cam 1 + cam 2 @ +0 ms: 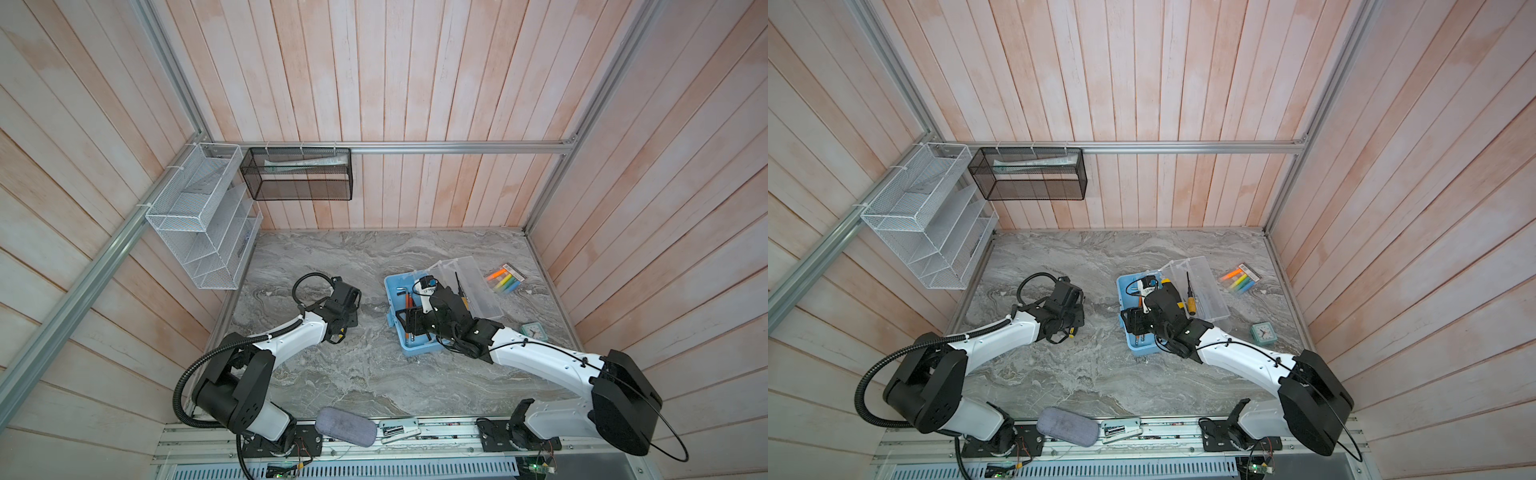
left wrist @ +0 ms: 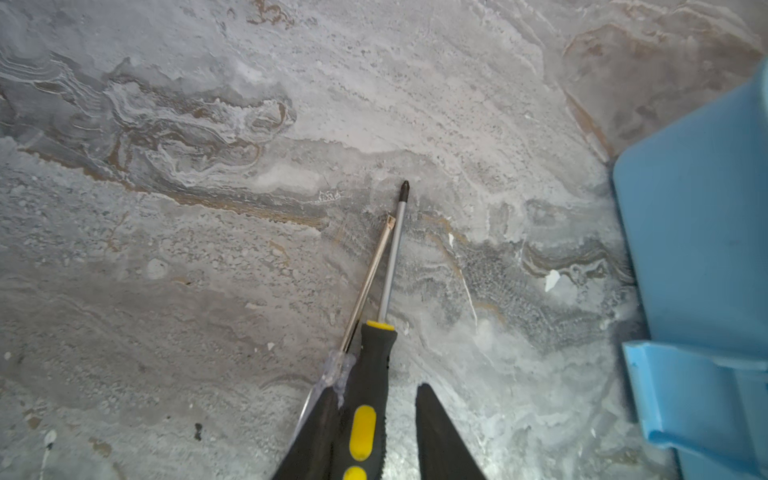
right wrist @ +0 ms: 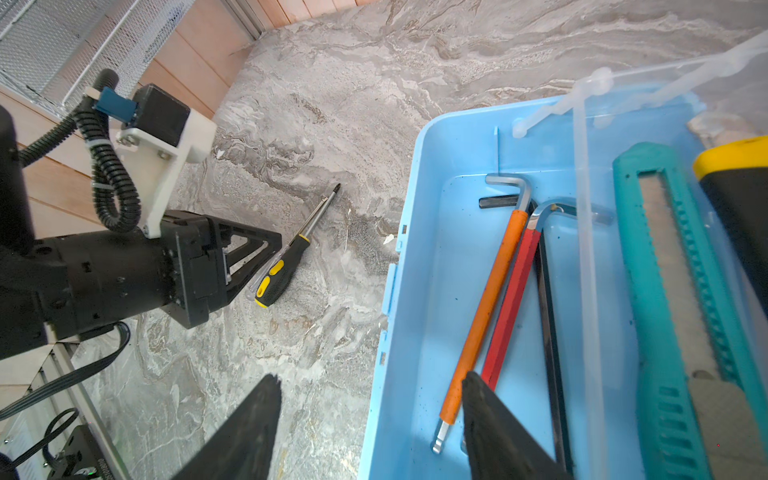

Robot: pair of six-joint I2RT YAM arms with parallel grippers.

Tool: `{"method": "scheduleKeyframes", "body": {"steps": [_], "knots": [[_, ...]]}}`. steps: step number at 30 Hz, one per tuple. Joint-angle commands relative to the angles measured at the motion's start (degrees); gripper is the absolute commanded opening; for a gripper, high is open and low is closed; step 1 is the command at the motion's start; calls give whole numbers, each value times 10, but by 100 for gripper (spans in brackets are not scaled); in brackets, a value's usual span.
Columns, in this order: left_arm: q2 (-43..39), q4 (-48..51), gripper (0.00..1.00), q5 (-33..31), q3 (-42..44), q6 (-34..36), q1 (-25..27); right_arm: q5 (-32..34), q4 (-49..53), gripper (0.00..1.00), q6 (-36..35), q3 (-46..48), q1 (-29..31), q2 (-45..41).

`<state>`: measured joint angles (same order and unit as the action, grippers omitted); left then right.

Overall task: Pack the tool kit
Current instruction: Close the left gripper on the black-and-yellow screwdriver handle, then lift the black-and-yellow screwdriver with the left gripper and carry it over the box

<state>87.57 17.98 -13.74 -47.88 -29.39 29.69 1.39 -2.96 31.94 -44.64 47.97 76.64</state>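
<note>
Our left gripper [image 2: 376, 388] stood partly open astride the black-yellow screwdriver [image 2: 374, 353]; our right gripper [image 3: 370, 376], partly open and empty, hung over the light-blue box [image 3: 419, 232].

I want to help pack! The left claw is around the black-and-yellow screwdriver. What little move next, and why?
Probably close the left gripper fully: the black-and-yellow screwdriver handle lies between its jaws with a gap on one side, so it isn't gripped yet.
</note>
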Motion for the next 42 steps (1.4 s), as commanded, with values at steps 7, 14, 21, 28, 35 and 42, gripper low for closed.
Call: {"method": "scheduleKeyframes", "body": {"steps": [7,14,21,28,35,42], "knots": [[46,2,34,-1,-5,-20,5,-5,-17,68,2,5,-1,9],[75,2,29,8,-16,-16,5,-13,-27,68,4,15,-10,8],[91,6,22,9,-23,-18,5,-23,-35,68,9,25,-16,5],[71,29,0,5,-53,-23,16,-23,-32,68,11,31,-28,-27],[32,73,0,-2,-126,-28,60,-26,-21,67,11,36,-51,-74],[-15,69,0,-9,-199,-41,116,-9,17,66,0,37,-90,-150]]}}
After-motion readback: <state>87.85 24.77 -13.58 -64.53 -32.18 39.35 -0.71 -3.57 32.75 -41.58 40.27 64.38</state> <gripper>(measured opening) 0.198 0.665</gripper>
